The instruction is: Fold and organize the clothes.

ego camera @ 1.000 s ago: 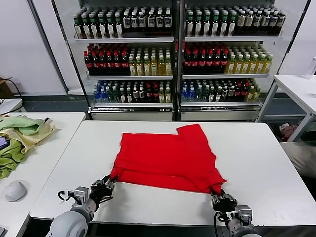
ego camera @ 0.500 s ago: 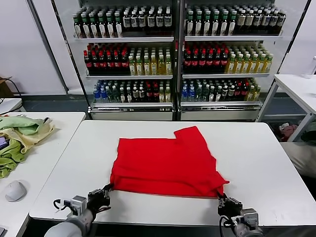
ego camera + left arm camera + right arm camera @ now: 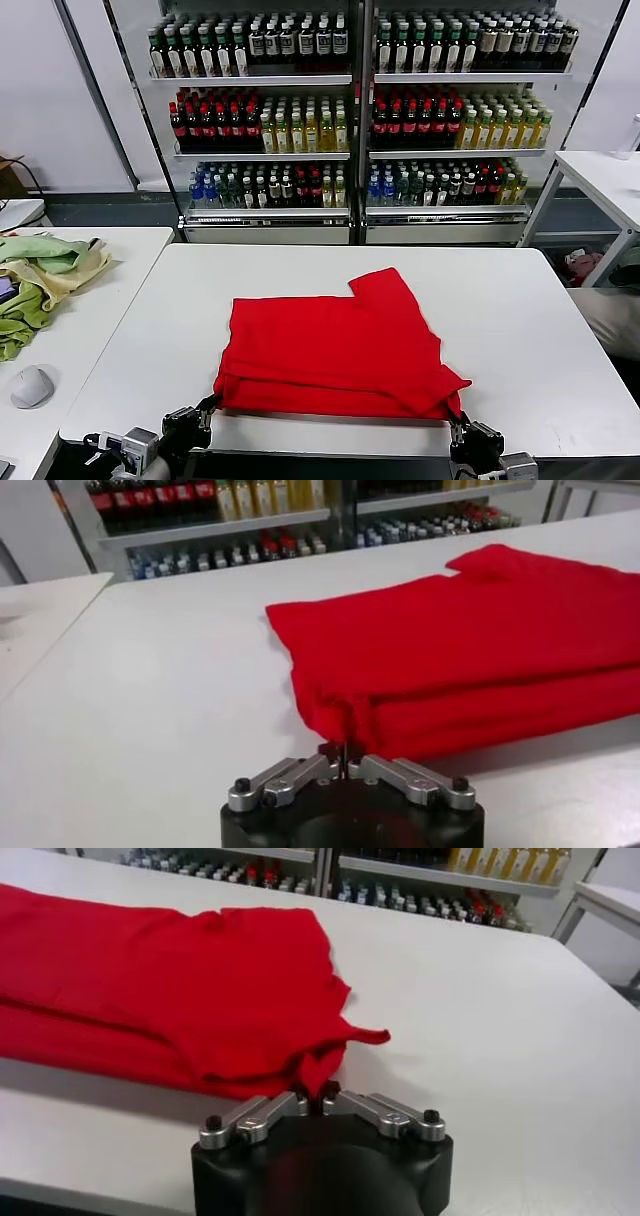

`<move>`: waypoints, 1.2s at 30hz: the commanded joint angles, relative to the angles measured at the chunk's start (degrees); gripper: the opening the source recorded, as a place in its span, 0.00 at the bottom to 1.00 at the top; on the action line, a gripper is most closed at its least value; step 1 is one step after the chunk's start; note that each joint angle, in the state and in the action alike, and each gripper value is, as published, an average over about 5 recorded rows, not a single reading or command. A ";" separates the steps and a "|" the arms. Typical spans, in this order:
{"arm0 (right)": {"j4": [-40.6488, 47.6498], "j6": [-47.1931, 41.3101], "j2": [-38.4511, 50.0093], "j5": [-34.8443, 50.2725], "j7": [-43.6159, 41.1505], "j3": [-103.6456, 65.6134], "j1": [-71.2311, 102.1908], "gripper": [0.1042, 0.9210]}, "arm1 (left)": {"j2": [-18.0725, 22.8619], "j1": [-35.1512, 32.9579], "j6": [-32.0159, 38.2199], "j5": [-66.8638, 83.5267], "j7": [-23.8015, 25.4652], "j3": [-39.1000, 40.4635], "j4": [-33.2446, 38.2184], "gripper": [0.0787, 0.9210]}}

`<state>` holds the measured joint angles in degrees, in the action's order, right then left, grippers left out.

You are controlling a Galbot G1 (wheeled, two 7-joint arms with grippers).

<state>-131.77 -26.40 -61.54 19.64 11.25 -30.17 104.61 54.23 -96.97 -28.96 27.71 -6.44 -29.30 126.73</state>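
The red T-shirt (image 3: 335, 345) lies partly folded along the table's (image 3: 540, 330) near edge. It looks soft, light and floppy, best taken at its corners. The left gripper (image 3: 340, 765) pinches the near left corner tight; the right gripper (image 3: 318, 1098) nips the near right corner.

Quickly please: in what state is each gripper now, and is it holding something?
Left gripper: shut on the near left corner of the red T-shirt.
Right gripper: shut on the T-shirt's near right corner.
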 commanded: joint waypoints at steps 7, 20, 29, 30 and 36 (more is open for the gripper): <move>-9.67 -5.61 2.20 2.46 1.64 -2.35 -0.15 0.43 | -1.52 -2.32 -2.68 1.08 1.08 -4.24 10.29 0.24; 7.28 -6.89 5.03 12.74 5.32 8.93 -36.79 0.86 | -1.96 25.27 -3.12 7.07 3.85 4.48 -7.96 0.68; 29.21 -6.77 -0.56 12.41 4.59 19.66 -59.15 0.88 | 1.01 40.78 -2.77 6.91 5.56 12.16 -25.06 0.88; 31.53 -6.76 -1.52 12.32 4.50 20.67 -61.08 0.88 | 1.31 42.05 -2.65 6.87 5.74 12.59 -26.85 0.88; 43.76 -6.70 -7.30 10.35 3.88 24.60 -69.45 0.88 | 2.32 47.35 -0.82 6.37 8.49 13.71 -37.02 0.88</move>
<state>-107.17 -32.72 -63.06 30.02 15.20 -13.18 53.95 55.02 -66.09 -31.30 33.69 -1.20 -20.94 110.09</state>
